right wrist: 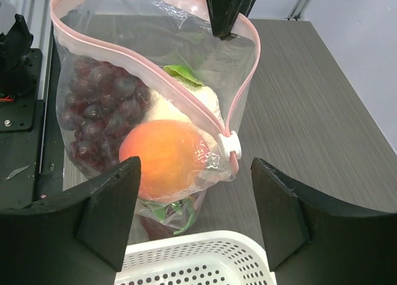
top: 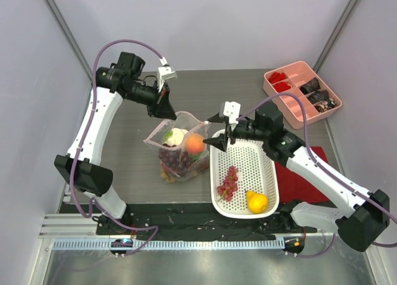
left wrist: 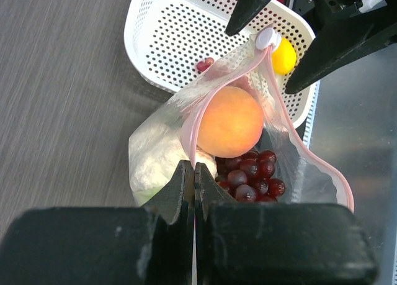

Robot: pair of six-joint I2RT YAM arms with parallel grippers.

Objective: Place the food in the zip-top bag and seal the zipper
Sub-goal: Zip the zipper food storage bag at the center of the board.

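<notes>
A grey wood-grain table (top: 130, 161) stood between pale walls. From above, the bag (top: 183, 122) sat upright at mid-table, holding an orange (top: 196, 143), a white bulb (top: 177, 136) and dark grapes (top: 177, 158). The white basket (top: 248, 154) lay just beside it at 3 o'clock, with a grape bunch (top: 227, 183) and a lemon (top: 257, 202) inside. A pink tray (top: 302, 89) lay in the table's 1 o'clock corner, and a red cloth (top: 310, 173) at the basket's 3 o'clock. The left gripper (top: 167, 113) met the bag's mouth at 11 o'clock, the right gripper (top: 216, 133) at 3 o'clock. In the left wrist view, the left jaws were pressed flat together on the bag's rim at 6 o'clock, and the white slider (left wrist: 267, 38) sat at 12 o'clock between the right fingers (left wrist: 248, 9). In the right wrist view, the right jaws were spread wide with nothing gripped. The slider sat just ahead of them, at the near end of the pink zipper (right wrist: 149, 67), and the bag's mouth gaped.
</notes>
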